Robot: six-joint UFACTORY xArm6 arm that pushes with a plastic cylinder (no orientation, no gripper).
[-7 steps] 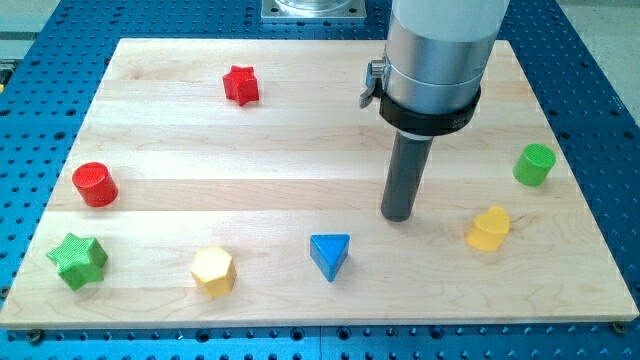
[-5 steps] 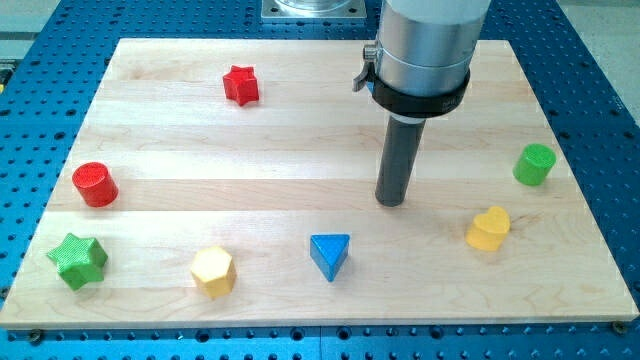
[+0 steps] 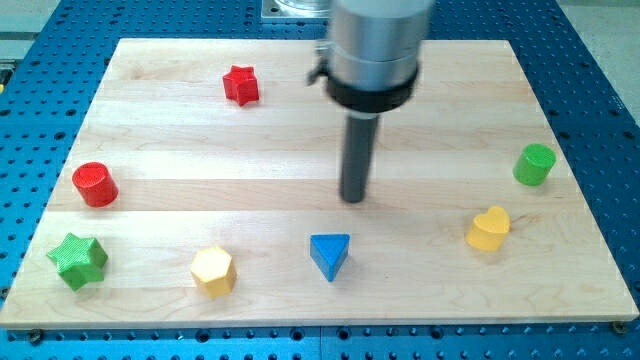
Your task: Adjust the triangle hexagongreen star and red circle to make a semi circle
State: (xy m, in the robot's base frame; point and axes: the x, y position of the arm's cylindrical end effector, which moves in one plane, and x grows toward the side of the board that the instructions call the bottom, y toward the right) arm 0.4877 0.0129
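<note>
A blue triangle (image 3: 330,256) lies near the view's bottom centre. A yellow hexagon (image 3: 213,271) sits to its left. A green star (image 3: 78,260) is at the bottom left, and a red circle (image 3: 95,184) stands above it at the left edge. My tip (image 3: 353,197) rests on the board just above and slightly right of the blue triangle, apart from it and touching no block.
A red star (image 3: 241,85) lies at the upper left. A yellow heart (image 3: 488,228) sits at the lower right and a green cylinder (image 3: 534,164) at the right edge. The wooden board (image 3: 300,130) sits on a blue perforated table.
My tip has slid to the view's left and slightly up, from right of the triangle to nearly above it. No block has moved.
</note>
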